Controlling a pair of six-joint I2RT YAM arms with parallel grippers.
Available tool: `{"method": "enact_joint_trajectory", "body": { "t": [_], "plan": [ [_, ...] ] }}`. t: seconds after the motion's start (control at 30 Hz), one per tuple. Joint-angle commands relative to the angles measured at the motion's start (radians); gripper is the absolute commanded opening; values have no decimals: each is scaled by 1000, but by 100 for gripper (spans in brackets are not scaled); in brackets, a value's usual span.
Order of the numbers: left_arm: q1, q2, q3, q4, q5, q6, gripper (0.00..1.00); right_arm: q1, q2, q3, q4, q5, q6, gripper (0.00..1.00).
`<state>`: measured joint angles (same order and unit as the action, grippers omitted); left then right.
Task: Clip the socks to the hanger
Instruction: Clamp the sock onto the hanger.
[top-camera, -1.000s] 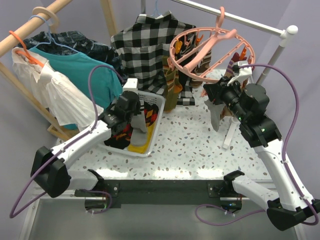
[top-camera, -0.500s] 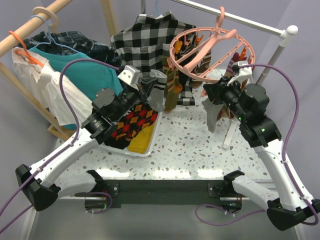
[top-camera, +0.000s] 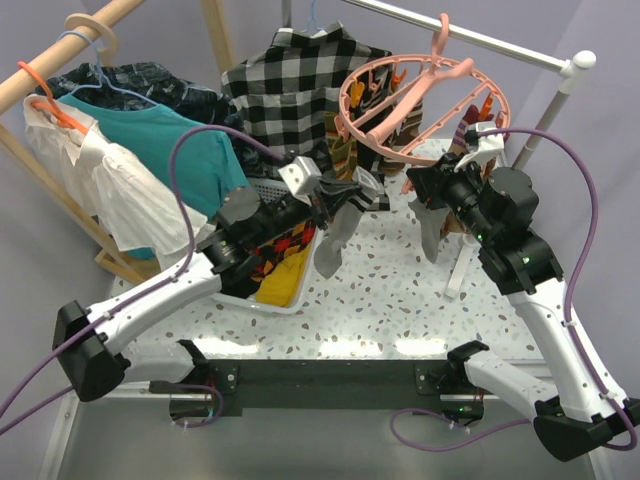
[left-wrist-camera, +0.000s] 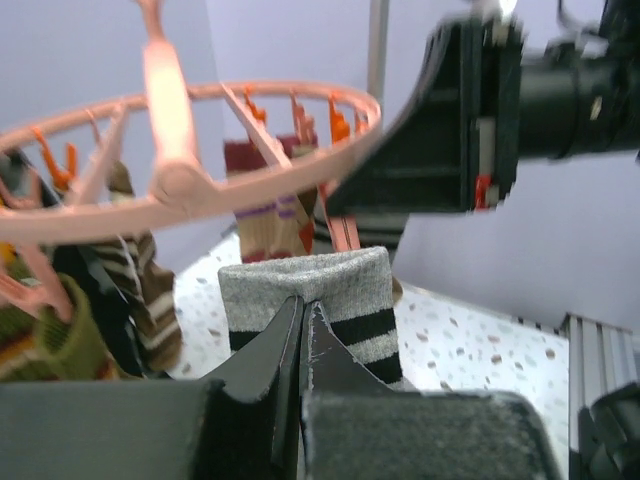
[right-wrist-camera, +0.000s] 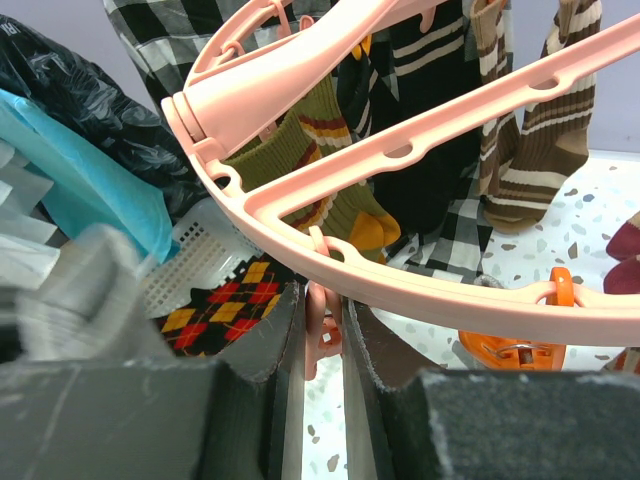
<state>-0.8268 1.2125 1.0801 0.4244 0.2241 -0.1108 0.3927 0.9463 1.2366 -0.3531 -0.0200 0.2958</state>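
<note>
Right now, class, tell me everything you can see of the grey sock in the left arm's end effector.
The grey sock is soft heathered knit with a ribbed cuff and a black band below it. The left end effector, shut, pinches the cuff's edge, cuff uppermost. From above, the rest hangs limp over the speckled table, near and lower than the pink hanger. Whether its toe touches the table cannot be told.

place: robot lab | cues: two arms (top-camera: 540, 290), terrazzo table (top-camera: 400, 290), clothes rail (top-camera: 500, 45)
</note>
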Motion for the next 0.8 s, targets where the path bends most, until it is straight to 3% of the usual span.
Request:
{"method": "enact_joint_trajectory", "body": {
  "t": [0.0, 0.27, 0.77],
  "plan": [
    [-35, 76, -42, 91, 29, 20, 0, 3, -17, 23, 29, -8, -1, 10],
    [-66, 192, -60, 151, -29, 7, 0, 3, -18, 24, 31, -18, -3, 10],
    [-66, 305, 96, 108, -72, 2, 0, 3, -24, 3, 60, -87, -20, 10]
  ]
}}
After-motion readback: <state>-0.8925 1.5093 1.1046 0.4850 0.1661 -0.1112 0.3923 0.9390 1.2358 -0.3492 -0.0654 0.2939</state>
